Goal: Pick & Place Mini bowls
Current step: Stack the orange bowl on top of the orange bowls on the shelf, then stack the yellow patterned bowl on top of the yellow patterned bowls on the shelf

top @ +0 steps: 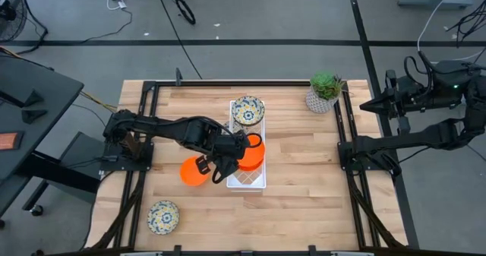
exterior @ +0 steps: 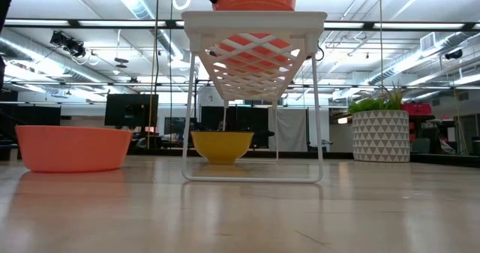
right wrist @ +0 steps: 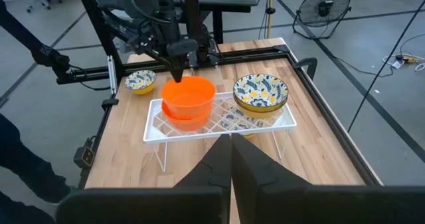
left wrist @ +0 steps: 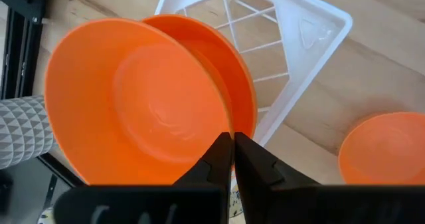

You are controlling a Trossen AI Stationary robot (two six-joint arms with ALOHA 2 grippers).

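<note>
On the table [top: 304, 172], rack [top: 258, 181] holds stacked orange bowls [top: 253, 151].

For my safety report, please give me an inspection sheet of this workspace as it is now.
Surface: wooden table with a white wire rack.
Job's things: stacked orange bowls and a floral bowl on the rack; a single orange bowl and a second floral bowl on the table.
Clutter: potted plant.
Grippers: left gripper pinches the stack's rim; right gripper shut, beside the table.
Cables: cable loose on the floor.
Surroundings: fan.
</note>
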